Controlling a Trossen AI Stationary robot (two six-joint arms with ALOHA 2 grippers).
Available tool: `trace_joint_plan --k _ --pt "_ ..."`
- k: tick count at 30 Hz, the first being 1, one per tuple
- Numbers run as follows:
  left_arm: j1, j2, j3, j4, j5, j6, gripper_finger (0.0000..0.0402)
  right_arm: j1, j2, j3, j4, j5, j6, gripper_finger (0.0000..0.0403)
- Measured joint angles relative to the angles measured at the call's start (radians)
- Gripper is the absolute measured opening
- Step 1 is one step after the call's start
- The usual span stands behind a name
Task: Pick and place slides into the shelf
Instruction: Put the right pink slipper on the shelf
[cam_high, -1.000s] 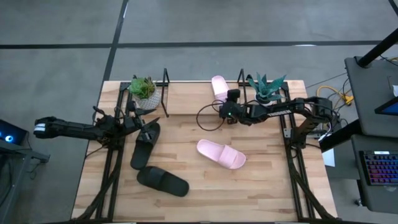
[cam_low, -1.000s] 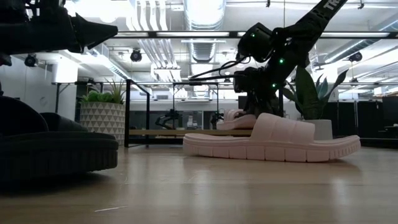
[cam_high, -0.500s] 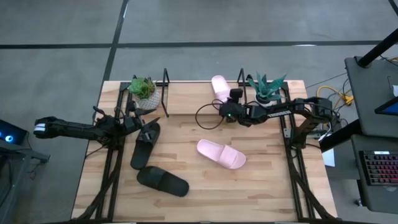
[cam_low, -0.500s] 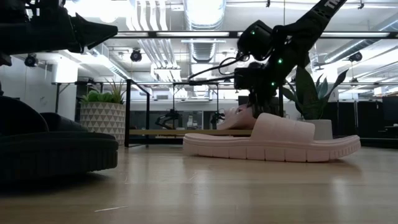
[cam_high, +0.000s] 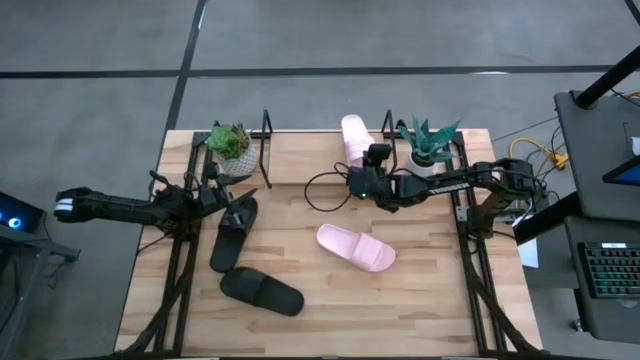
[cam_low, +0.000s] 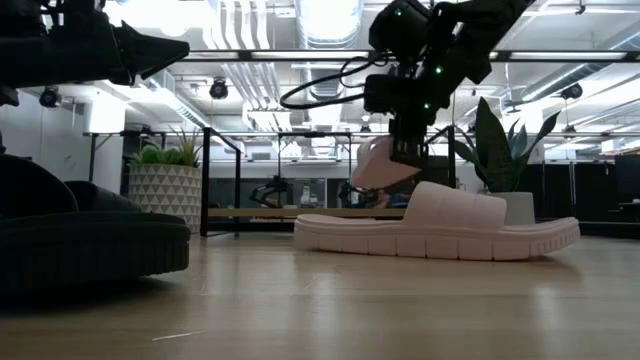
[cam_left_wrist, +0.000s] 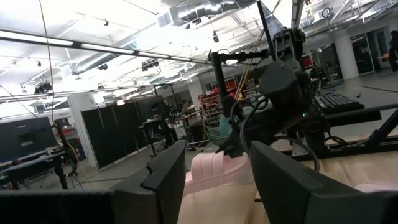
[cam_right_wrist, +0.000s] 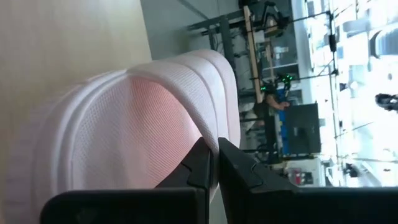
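Pinched tight on the pink slide's (cam_right_wrist: 137, 118) strap, the right gripper (cam_high: 360, 178) has that sandal up off the boards; the low view shows it hanging tilted under the fingers, clear of the tabletop. From above, the held slide (cam_high: 354, 137) sits at the far edge of the table (cam_high: 300, 250), between the shelf's (cam_high: 266, 128) two upright end frames and just left of the spiky potted plant (cam_high: 428, 142). Over on the left, the left gripper (cam_high: 222, 196) has its fingers (cam_left_wrist: 165, 180) partly open, hovering by one black slide (cam_high: 232, 232) near the left rail. A second black slide (cam_high: 262, 291) lies nearer, toward the front-left corner. Middle of the table, the other pink slide (cam_high: 356, 247) lies flat, well apart from the black pair. Open wood runs between that pink slide and the far edge, and the front-right stretch is bare too. A leafy potted plant (cam_high: 230, 140) stands at the far left end of the shelf.
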Motion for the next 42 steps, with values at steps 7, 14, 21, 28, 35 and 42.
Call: trace_joint_plan --k 7,14,21,28,35,42 --pt "0.000 0.000 0.000 0.000 0.000 0.000 0.0164 -0.012 0.000 -0.013 -0.133 0.000 0.206 0.0011" --pt "0.000 0.000 0.000 0.000 0.000 0.000 0.0164 -0.013 0.000 -0.050 -0.132 -0.001 0.248 0.0011" --pt "0.000 0.000 0.000 0.000 0.000 0.000 0.0164 -0.014 0.000 -0.086 -0.127 -0.001 0.284 0.0011" --pt "0.000 0.000 0.000 0.000 0.000 0.000 0.0164 -0.014 0.000 -0.095 -0.121 -0.042 0.288 0.0017" --pt "0.000 0.000 0.000 0.000 0.000 0.000 0.0164 -0.018 -0.001 -0.094 -0.114 -0.055 0.322 0.0038" --pt "0.000 0.000 0.000 0.000 0.000 0.000 0.0164 -0.027 -0.001 -0.094 -0.115 -0.141 0.322 0.0090"
